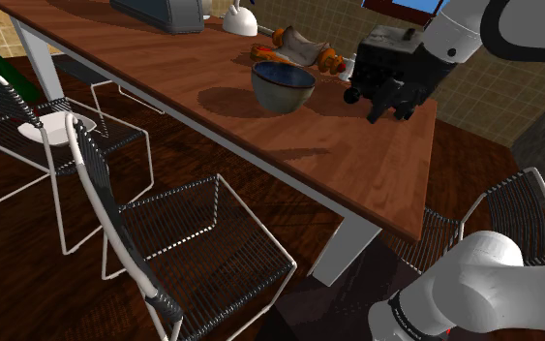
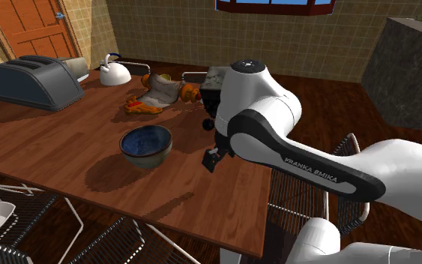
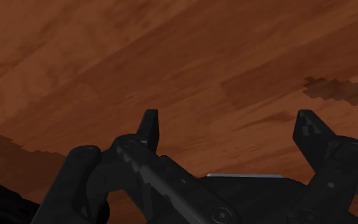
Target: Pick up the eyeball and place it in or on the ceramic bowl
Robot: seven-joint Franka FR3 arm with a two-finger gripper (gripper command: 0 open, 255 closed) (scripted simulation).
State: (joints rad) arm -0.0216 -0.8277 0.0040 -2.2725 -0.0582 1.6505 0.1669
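A dark bowl with a blue inside stands upright on the brown wooden table. My black gripper hangs just above the tabletop, to the shoulder view's right of the bowl and clear of it. In the second exterior view the gripper is to the bowl's right. Its fingers stand open in the wrist view, the gripper having only bare wood between them. A small pale thing shows behind the hand, half hidden; I cannot tell if it is the eyeball.
A grey toaster, a white kettle and a grey-and-orange heap of objects stand at the table's far side. Wire chairs line the near edge; one holds a white dish.
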